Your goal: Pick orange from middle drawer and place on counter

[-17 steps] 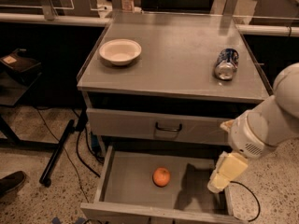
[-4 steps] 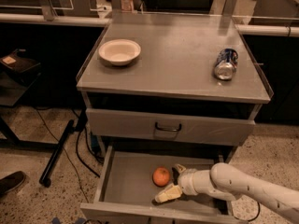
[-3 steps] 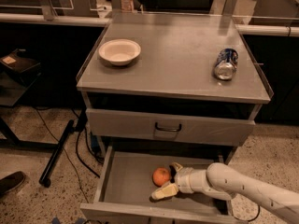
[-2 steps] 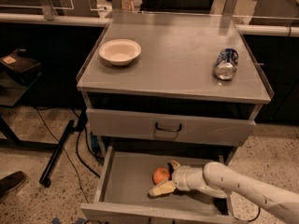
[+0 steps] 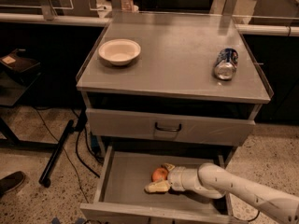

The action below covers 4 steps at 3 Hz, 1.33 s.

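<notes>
Pincer (image 5: pixel 156 177) sits inside the middle drawer (image 5: pixel 126 181), fingers spread, the orange (image 5: pixel 160 173) between them. Closing off-centre could squirt the round fruit out ahead of the pincer across the smooth floor. The tabletop (image 5: pixel 177 55) is well above it.

Cream hand (image 5: pixel 159 177) by orange (image 5: pixel 159 172), grey drawer (image 5: pixel 125 183)
</notes>
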{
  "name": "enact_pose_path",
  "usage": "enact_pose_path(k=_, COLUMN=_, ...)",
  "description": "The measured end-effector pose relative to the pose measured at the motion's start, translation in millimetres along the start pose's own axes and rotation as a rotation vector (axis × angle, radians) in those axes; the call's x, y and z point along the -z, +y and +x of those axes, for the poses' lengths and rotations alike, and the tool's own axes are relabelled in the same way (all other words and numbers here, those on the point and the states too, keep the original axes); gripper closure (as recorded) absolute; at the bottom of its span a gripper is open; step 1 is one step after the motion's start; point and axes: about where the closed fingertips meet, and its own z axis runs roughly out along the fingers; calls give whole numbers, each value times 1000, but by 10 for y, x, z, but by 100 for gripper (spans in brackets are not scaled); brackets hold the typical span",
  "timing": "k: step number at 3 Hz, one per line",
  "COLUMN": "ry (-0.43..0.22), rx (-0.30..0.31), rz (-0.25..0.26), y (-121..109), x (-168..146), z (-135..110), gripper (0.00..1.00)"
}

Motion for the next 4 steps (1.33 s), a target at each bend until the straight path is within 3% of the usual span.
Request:
enact_pose_path(k=3, ry=0, rx=0, rz=0, y=0, x=0, z=0, gripper=91)
enact_pose_path(k=4, ry=0, rx=0, rz=0, y=1, x=-1, z=0, gripper=100)
